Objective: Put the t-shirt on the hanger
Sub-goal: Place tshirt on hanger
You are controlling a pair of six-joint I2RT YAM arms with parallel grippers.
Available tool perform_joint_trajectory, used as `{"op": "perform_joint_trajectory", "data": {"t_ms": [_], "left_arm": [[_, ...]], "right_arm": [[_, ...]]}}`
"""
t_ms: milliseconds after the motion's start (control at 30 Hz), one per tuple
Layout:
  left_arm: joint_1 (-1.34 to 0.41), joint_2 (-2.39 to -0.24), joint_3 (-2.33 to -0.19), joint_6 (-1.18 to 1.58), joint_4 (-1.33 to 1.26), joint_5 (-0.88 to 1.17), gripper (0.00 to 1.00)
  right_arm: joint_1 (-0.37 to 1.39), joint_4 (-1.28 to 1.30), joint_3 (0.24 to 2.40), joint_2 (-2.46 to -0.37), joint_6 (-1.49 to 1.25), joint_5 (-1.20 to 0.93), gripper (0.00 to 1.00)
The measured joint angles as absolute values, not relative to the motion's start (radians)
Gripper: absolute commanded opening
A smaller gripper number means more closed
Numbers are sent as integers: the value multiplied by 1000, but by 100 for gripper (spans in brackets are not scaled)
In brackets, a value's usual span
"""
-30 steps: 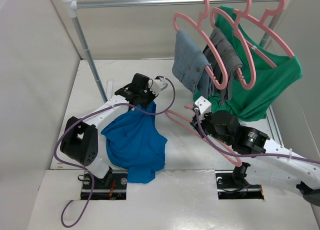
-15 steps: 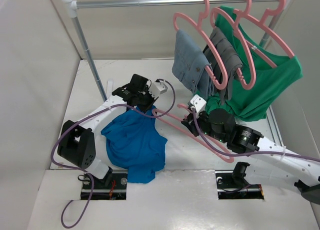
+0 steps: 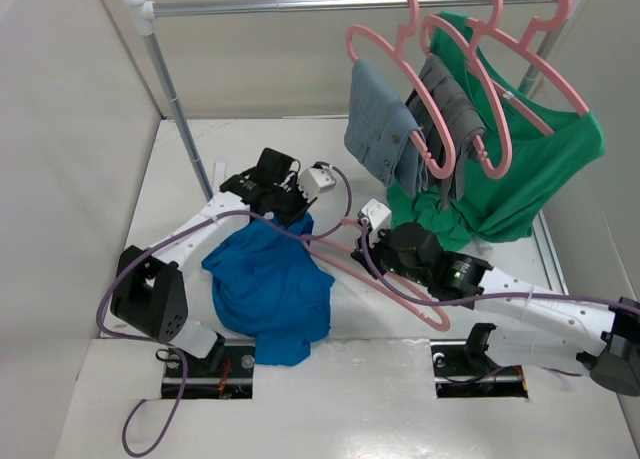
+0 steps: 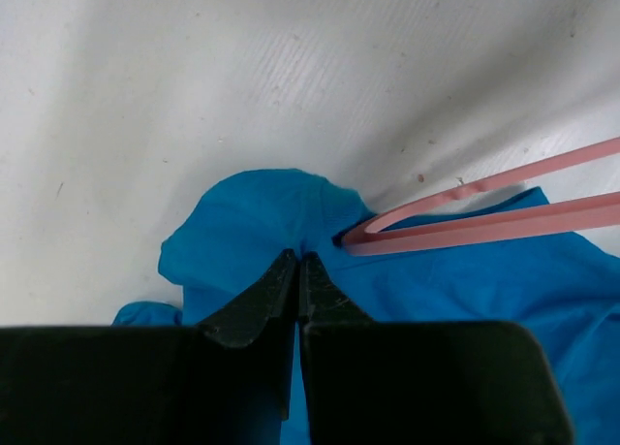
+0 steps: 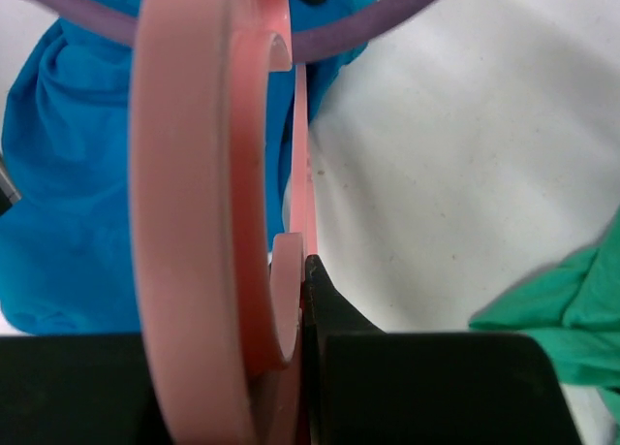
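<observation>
Progress: early to middle, by my reading. The t-shirt (image 3: 270, 289) is not yet on the hanger (image 3: 425, 309). It lies bunched on the white table (image 4: 194, 57), below the left jaws.

Left gripper (image 4: 297, 261): jaws together, pinching a raised fold of the blue cloth at their very tips. The fabric puckers toward the pinch.

Right gripper (image 3: 368, 241): jaws clamped on the hanger by its hook. In the right wrist view the hook curls up just in front of the two dark fingers (image 5: 325, 304) in view. The long frame runs away from these jaws toward the t-shirt.

One rounded shoulder end of the hanger sits just right of the left jaw tips, touching the lifted fold. I cannot tell whether it is inside an opening of the shirt or only resting against the cloth.

Left to do, as I judge it: feed that end in, then the other shoulder, then settle the cloth evenly on the frame.

Materials:
- T-shirt: soft thin knit, bright blue with a teal cast, matte, falling in loose rounded folds.
- Hanger: thin rigid pink plastic, smooth and faintly glossy, with narrow flat bars, rounded corners and a broad curved hook.
- Table: white and hard, with fine ribbed streaks and a few dark specks.
</observation>
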State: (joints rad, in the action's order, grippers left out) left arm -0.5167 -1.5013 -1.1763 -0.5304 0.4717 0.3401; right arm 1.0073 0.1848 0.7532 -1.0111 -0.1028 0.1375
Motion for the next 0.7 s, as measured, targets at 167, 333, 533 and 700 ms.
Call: {"op": "perform_joint_trajectory", "data": {"t_ms": [167,333,533,700], "left_arm": [[-521,-1487,-1176,-543,480,374,0],[-522,-1479,-1176,-550,521,404,0],[-526,-1432,-1179,-562,556,447,0],[-547,-1431,-1230,-561,596,496,0]], "right_arm": [[1007,109,752,-1088,-103,139,0],[1000,65,746,-1103,-120,153,0],[968,-23,689,-1047,-153,160,0],[963,-117,635,-1031,-189,148,0]]}}
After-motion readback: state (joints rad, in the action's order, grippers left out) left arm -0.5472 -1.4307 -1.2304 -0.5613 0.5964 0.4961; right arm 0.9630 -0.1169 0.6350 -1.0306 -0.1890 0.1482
